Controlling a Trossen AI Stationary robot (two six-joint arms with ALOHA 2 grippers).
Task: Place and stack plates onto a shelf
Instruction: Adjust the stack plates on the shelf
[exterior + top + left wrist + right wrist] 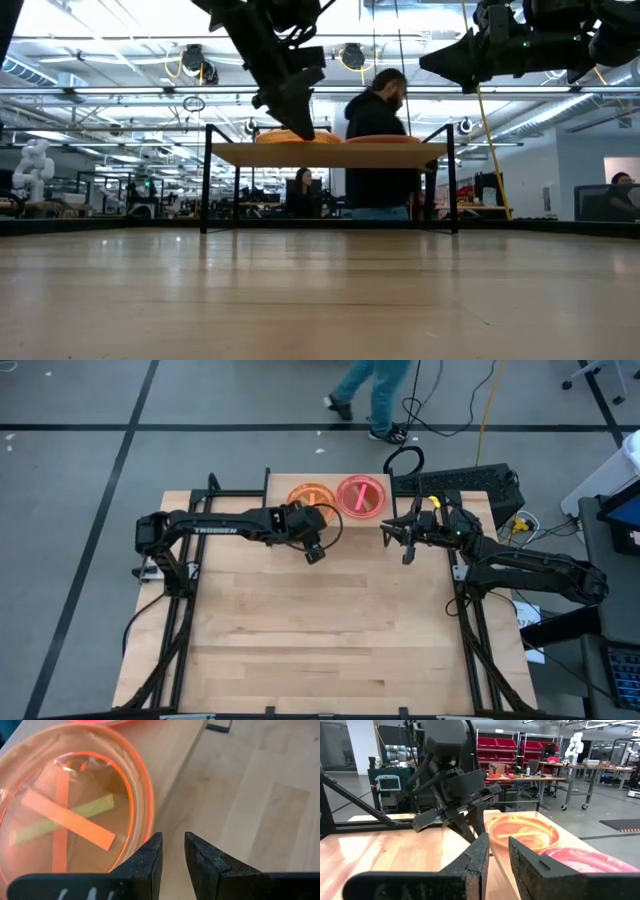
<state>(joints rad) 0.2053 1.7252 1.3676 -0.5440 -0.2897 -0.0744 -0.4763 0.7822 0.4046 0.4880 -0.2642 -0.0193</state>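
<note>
The shelf [275,484] [330,155] stands at the table's far edge on thin black legs. On it sit an orange plate [309,495] [65,815] [522,832] with crossed orange and yellow bars showing through it, and a pink-red plate [361,495] [580,860] to its right. How many plates lie under each I cannot tell. My left gripper [313,552] [173,845] hovers just off the shelf's near edge beside the orange plate, open by a narrow gap and empty. My right gripper [392,537] [499,847] hangs to the right of the shelf, raised, pointing left, open by a narrow gap and empty.
The wide wooden tabletop [330,630] stretches from the shelf to the near edge. A black frame [190,580] borders the table. A person [380,150] stands behind the shelf beyond the far edge, with cables and a black case [460,485] nearby.
</note>
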